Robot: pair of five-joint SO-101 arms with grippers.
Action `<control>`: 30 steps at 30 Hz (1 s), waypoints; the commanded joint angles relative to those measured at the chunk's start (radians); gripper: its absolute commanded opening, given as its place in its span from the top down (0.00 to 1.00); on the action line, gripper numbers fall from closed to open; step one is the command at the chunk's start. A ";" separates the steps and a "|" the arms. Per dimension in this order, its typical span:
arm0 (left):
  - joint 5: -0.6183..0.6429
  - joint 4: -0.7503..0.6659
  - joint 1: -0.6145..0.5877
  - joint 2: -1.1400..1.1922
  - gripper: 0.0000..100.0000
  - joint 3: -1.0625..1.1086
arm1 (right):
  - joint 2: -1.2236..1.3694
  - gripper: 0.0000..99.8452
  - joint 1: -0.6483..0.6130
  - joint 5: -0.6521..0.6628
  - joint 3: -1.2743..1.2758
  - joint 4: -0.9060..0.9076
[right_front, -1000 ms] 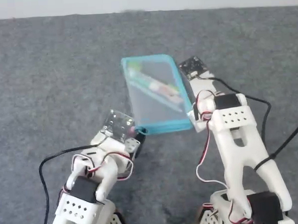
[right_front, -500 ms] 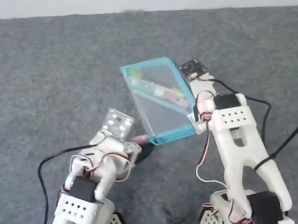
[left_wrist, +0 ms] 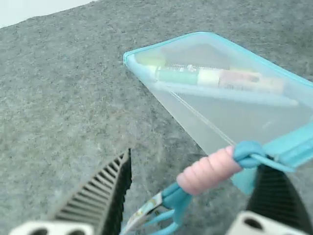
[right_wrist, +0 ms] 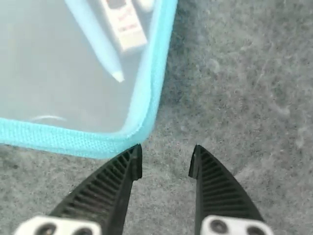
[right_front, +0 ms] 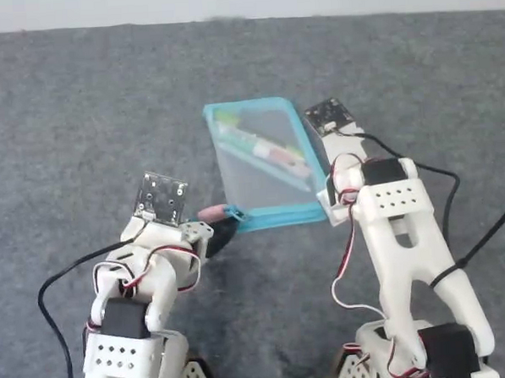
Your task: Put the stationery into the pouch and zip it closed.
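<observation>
A translucent, teal-edged zip pouch (right_front: 264, 159) lies mid-table on the grey felt-like table cover (right_front: 79, 113), with pens and other stationery (left_wrist: 220, 78) inside. At its near-left corner the left gripper (left_wrist: 195, 167) has its jaws spread wide either side of the pink ribbed zipper pull (left_wrist: 208, 170), without clamping it. The right gripper (right_wrist: 166, 152), jaws parted on nothing, sits just beside the near-right corner.

Left arm: your white plastic left arm (right_front: 147, 279) carries a hole-dotted plate and a black servo block.
Right arm: your white plastic right arm (right_front: 408, 240) has a slotted link, a hole-dotted plate and a black servo at its base.
Cables: thin black cables (right_front: 41, 300) loop off both arms; red and white wires (right_front: 349, 247) run along the joints.
Wrist boards: you have a dark square board (right_front: 161, 198) on the left and a dark square board (right_front: 332, 114) on the right.
Claws: your left claw (left_wrist: 196, 164) and right claw (right_wrist: 165, 154) both have black ribbed fingers on white bases with round screw holes.
</observation>
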 commanded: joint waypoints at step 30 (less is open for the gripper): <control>-0.094 -0.051 -0.006 0.009 0.75 -0.021 | -0.035 0.84 -0.005 -0.005 0.028 -0.050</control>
